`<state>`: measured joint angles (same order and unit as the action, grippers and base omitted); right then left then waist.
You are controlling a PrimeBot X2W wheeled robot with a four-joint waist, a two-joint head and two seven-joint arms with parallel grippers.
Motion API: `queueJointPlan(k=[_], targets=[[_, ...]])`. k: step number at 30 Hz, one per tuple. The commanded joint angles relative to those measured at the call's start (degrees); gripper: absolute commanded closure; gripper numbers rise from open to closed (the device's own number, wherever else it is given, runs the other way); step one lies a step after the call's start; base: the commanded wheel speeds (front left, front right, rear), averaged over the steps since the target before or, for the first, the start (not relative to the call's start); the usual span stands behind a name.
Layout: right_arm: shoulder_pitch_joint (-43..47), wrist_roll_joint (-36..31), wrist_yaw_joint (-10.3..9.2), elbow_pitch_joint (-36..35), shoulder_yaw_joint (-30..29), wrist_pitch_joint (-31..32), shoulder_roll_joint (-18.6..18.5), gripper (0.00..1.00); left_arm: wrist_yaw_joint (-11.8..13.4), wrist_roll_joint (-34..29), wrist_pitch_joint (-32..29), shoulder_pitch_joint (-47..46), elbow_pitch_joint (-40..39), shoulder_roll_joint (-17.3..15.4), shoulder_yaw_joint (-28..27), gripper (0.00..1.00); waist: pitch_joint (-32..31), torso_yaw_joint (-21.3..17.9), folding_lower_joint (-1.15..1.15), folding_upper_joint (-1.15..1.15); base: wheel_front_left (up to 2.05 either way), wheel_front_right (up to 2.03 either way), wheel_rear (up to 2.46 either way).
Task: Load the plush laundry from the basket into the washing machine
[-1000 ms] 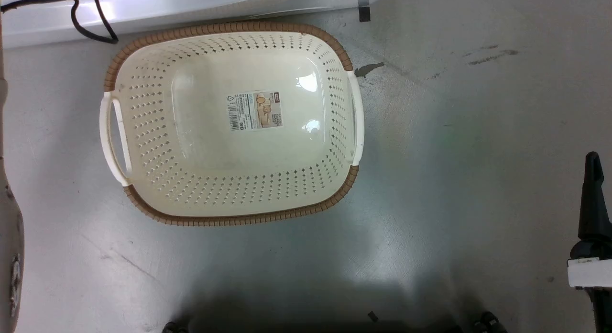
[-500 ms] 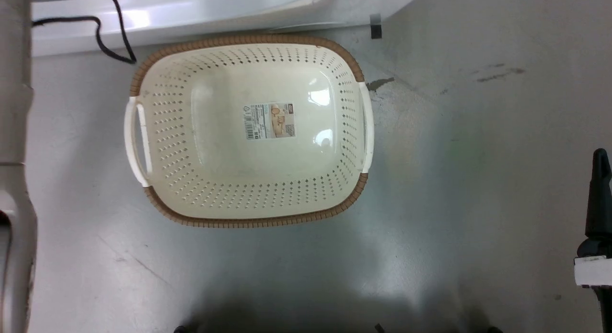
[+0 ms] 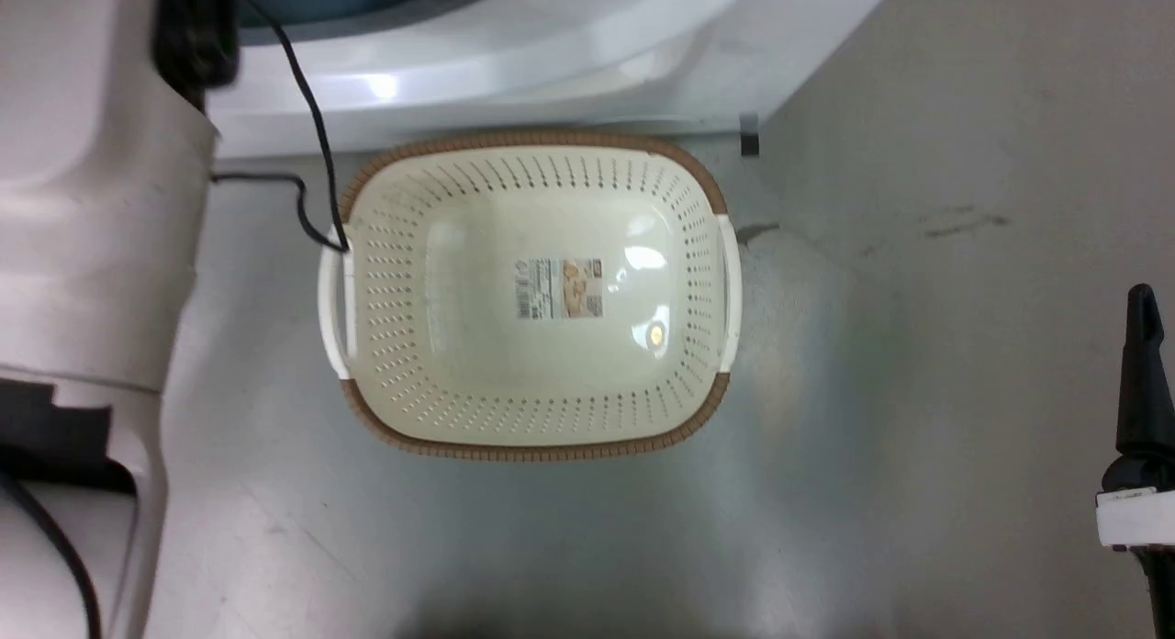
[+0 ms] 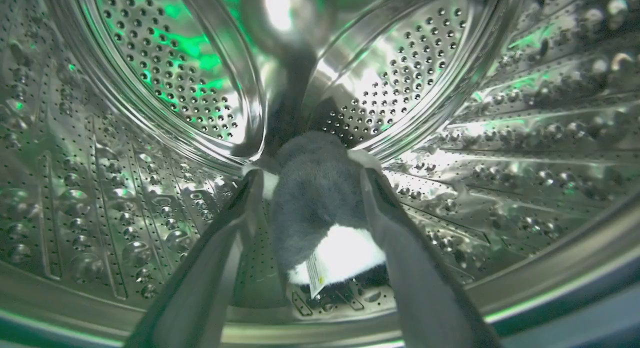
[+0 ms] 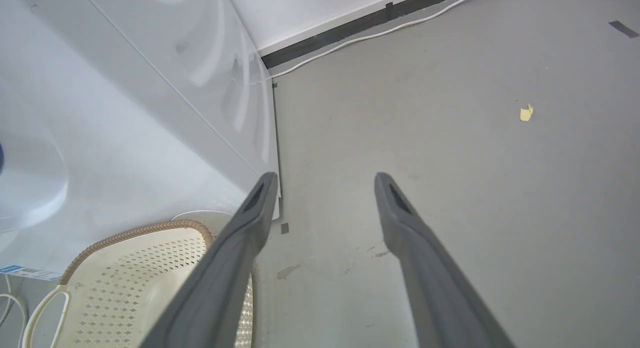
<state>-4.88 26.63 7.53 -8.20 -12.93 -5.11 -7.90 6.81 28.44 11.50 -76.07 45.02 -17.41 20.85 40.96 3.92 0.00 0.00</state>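
The left gripper [image 4: 310, 180] reaches into the washing machine [image 3: 514, 61], inside its steel drum [image 4: 100, 188]. Its fingers are spread wide, and the plush laundry [image 4: 322, 213] lies between them on the drum's bottom, not squeezed. The plush looks light, soft and floppy. A pinch across its thick dark middle, clear of the paper tag [image 4: 316, 275], should hold best. The basket [image 3: 537, 451] sits on the floor [image 3: 918, 391] before the machine. The right gripper [image 5: 325, 178] hangs wide open, holding nothing.

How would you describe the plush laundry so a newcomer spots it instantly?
Look inside the washing machine's shiny perforated drum. On its floor, between the left gripper's spread fingers, lies the plush laundry: the only soft, furry thing there, dark with white patches and a paper tag.
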Motion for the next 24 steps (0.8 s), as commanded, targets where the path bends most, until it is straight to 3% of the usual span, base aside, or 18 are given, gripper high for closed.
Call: queueJointPlan(k=[1, 14, 24], targets=[[-0.8, -0.7, -0.04, -0.1, -0.1, 0.2, 0.3, 0.0, -0.6, 0.2, 0.8, 1.9, 0.6, 0.5, 0.6, 0.0, -2.4, 1.1, 0.0, 0.0, 0.0, 0.0, 0.0], [-0.2, -2.9, -0.04, 2.0, 0.4, 0.2, 1.9, 0.0, -0.5, 0.5, 3.2, 12.6, -0.9, 2.2, 0.8, 0.0, -12.5, 2.5, 0.0, 0.0, 0.0, 0.0, 0.0], [2.5, -6.2, -0.04, 5.7, 2.2, -0.7, 3.8, 0.0, 0.3, 1.5, 3.5, 27.8, -7.2, 1.9, -0.9, 0.0, -23.6, 3.2, 0.0, 0.0, 0.0, 0.0, 0.0]])
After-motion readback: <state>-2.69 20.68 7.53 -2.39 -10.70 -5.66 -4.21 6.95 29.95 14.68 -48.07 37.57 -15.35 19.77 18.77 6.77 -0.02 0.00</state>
